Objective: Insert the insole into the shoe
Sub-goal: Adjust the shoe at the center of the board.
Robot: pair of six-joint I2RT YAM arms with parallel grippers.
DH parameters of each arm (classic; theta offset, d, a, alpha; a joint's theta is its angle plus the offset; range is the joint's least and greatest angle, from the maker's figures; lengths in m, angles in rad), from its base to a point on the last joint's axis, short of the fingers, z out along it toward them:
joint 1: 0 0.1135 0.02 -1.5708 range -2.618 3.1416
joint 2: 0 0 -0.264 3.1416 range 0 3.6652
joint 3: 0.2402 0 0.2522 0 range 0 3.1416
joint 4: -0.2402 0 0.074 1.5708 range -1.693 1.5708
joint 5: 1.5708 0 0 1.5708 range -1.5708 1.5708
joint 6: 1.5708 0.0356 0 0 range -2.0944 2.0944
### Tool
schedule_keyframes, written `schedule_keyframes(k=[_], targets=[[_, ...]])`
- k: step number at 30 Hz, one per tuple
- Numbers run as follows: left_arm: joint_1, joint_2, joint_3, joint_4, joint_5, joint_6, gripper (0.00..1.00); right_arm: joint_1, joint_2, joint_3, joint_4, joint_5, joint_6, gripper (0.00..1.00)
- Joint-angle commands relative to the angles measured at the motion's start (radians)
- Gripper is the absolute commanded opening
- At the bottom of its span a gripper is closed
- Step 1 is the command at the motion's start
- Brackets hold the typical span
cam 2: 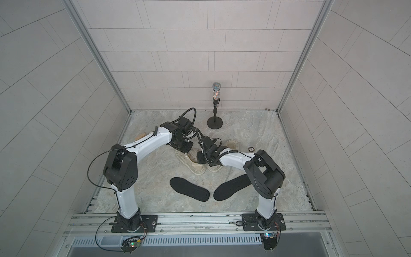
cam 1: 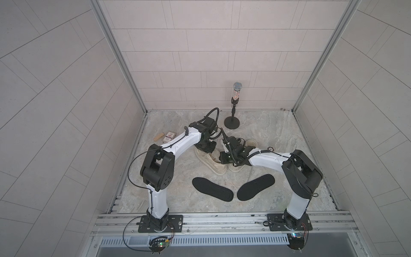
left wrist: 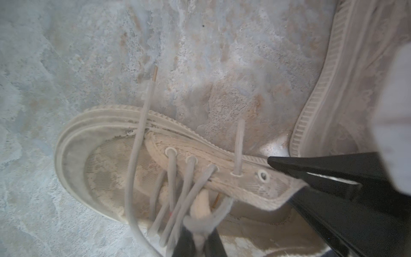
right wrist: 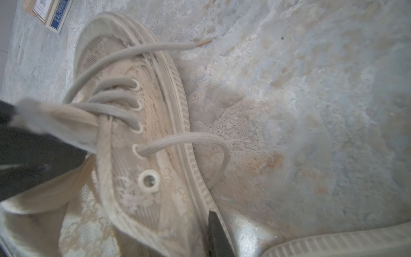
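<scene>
Two beige lace-up shoes lie mid-table, the left shoe (cam 1: 214, 165) (cam 2: 195, 166) and beside it another shoe (cam 1: 251, 142). Two black insoles (cam 1: 212, 189) (cam 1: 255, 187) lie flat in front of them, untouched. My left gripper (left wrist: 200, 242) is shut on the left shoe's tongue (left wrist: 201, 204), pulling it up among the loose laces. My right gripper (left wrist: 280, 180) is shut on that shoe's side wall by the top eyelet (left wrist: 263, 177). In the right wrist view only its outer finger (right wrist: 219, 235) shows, against the sole edge. The shoe's mouth is spread between both grippers.
A microphone on a round black stand (cam 1: 232, 122) is at the back. A card box (cam 1: 170, 136) and a wooden block (cam 1: 159, 137) lie at the back left. A small ring (cam 1: 270, 148) lies near the right arm. Tiled walls close in three sides.
</scene>
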Motion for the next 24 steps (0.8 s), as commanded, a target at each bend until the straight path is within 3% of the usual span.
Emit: schedule_keyframes(k=[1,7,14,24], targets=[[0.021,-0.031,0.055,-0.036,-0.019,0.024,0.12,-0.005,0.026,0.001,-0.073,0.056,0.023,0.12],[0.017,-0.007,0.039,-0.066,0.062,0.051,0.19,-0.005,0.029,0.027,-0.091,0.053,0.025,0.13],[0.007,-0.004,0.029,-0.056,0.068,0.044,0.0,-0.005,0.045,0.068,-0.1,0.038,0.021,0.15],[0.03,-0.079,0.051,-0.033,0.166,0.009,0.0,-0.005,0.086,0.103,-0.17,0.087,0.033,0.09]])
